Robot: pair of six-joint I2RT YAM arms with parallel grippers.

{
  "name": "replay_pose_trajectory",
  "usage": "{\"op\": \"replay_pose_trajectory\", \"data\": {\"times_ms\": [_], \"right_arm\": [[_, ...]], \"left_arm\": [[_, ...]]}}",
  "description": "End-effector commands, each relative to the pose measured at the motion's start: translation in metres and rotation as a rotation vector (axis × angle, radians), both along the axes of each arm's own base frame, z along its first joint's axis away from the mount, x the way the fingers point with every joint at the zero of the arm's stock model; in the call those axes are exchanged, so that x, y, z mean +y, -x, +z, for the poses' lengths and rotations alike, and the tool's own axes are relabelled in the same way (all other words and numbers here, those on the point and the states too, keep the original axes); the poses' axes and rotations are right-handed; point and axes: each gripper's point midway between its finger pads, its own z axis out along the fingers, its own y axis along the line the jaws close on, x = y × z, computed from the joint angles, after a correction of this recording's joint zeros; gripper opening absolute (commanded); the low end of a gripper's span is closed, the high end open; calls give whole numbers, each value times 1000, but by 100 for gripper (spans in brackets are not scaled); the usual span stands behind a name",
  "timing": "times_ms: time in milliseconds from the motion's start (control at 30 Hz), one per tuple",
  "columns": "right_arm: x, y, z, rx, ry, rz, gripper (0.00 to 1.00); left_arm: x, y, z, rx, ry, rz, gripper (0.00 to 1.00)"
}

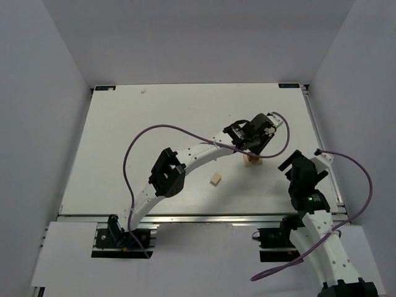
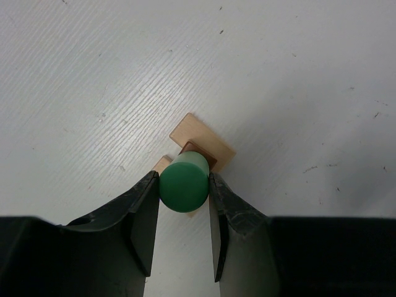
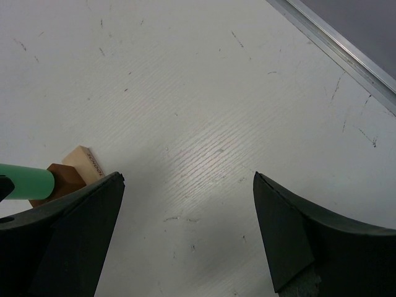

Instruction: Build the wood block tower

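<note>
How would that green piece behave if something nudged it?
The green piece looks round-sided, so on its side it would probably roll. Standing on end over the small brown block, it likely tips easily. It seems stiff: the left fingers leave no visible dent.

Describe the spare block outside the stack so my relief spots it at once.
On the white table, find the left arm's white forearm crossing the middle. Just nearer than it lies the loose tan block, left of the wood block tower where the left gripper clamps a green cylinder. It alone sits unstacked, touching nothing.
</note>
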Motion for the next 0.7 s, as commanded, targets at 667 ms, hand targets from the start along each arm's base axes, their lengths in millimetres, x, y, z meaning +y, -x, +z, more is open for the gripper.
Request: {"op": "replay_pose_trajectory", "data": {"times_ms": [667], "right_arm": [[0,-6,8,-42,5,5,89]], "left_arm": [[0,8,22,-4,36,-8,20]]}}
